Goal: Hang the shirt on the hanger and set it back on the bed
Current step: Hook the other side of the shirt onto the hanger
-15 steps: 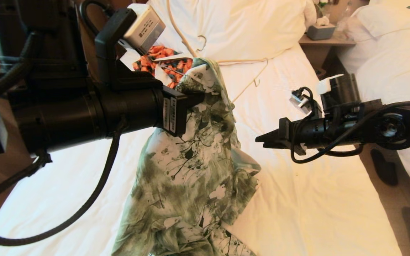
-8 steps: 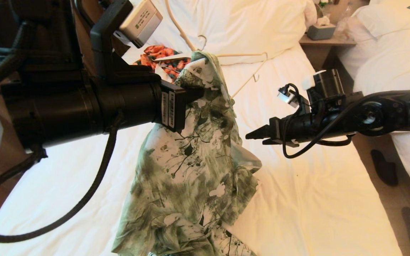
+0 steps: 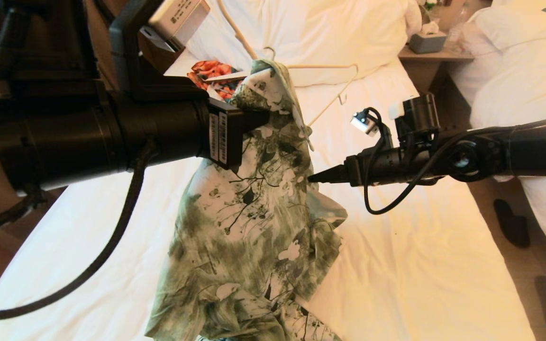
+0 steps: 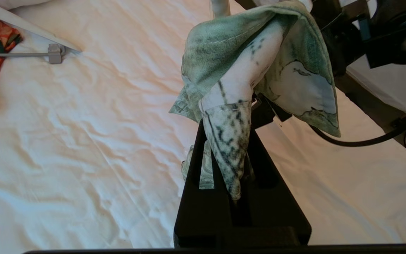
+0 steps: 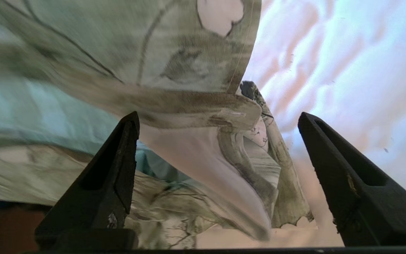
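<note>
My left gripper (image 3: 259,119) is shut on the green and white leaf-print shirt (image 3: 249,222) near its top and holds it raised over the bed (image 3: 420,265). The shirt's lower part rests on the sheet. In the left wrist view a fold of the shirt (image 4: 259,53) is pinched in the left gripper (image 4: 227,123). The cream hanger (image 3: 323,66) sticks out from the shirt's top, hook upward. My right gripper (image 3: 312,179) is at the shirt's right edge. In the right wrist view the right gripper (image 5: 219,116) is open, with a hem of the shirt (image 5: 196,113) between its fingertips.
An orange floral garment (image 3: 211,71) and a broad white hanger with a clip bar (image 4: 53,53) lie behind the left arm. Big white pillows (image 3: 339,28) sit at the head. A nightstand with a tissue box (image 3: 427,41), a neighbouring bed (image 3: 529,71) and slippers (image 3: 512,222) are on the right.
The right arm has swung left, and its fingertips went from well clear of the shirt to its edge. The left gripper raised the shirt and hanger slightly.
</note>
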`<state>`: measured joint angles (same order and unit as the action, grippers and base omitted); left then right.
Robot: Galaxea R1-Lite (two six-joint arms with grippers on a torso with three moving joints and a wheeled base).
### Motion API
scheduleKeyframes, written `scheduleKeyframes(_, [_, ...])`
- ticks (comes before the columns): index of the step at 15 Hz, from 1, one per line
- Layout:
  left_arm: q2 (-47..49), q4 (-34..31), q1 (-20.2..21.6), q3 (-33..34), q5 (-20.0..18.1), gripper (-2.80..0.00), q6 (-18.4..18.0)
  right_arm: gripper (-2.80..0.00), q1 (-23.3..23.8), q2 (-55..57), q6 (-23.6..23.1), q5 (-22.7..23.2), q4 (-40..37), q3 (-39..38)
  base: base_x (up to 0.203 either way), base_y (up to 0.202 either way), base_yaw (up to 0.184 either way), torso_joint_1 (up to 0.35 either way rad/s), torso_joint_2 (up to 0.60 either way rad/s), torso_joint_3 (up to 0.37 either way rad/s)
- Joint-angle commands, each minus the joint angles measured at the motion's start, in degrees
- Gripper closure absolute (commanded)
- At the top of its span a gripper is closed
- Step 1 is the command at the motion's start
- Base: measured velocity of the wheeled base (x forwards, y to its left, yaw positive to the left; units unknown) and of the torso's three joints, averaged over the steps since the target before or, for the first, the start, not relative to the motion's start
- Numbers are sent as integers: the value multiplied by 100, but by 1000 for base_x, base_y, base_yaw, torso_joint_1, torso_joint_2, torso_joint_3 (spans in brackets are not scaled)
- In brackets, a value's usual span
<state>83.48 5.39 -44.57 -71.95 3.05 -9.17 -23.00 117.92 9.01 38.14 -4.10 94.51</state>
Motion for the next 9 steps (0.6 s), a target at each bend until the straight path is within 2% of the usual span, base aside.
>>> scheduleKeyframes(1, [-31,-110,0,-128,3,0,-6,-280,-8,205,-163,136,43,-10,0,0,0,0,0,0])
scheduleKeyframes(5, [-42,-187,-34,-161,3,0,-6,-280,-102,354,-234,273,539,-12,0,0,0,0,0,0])
scheduleKeyframes(9, [-34,-189,-34,-215,3,0,-6,-280,-292,329,-233,273,517,-324,0,0,0,0,0,0])
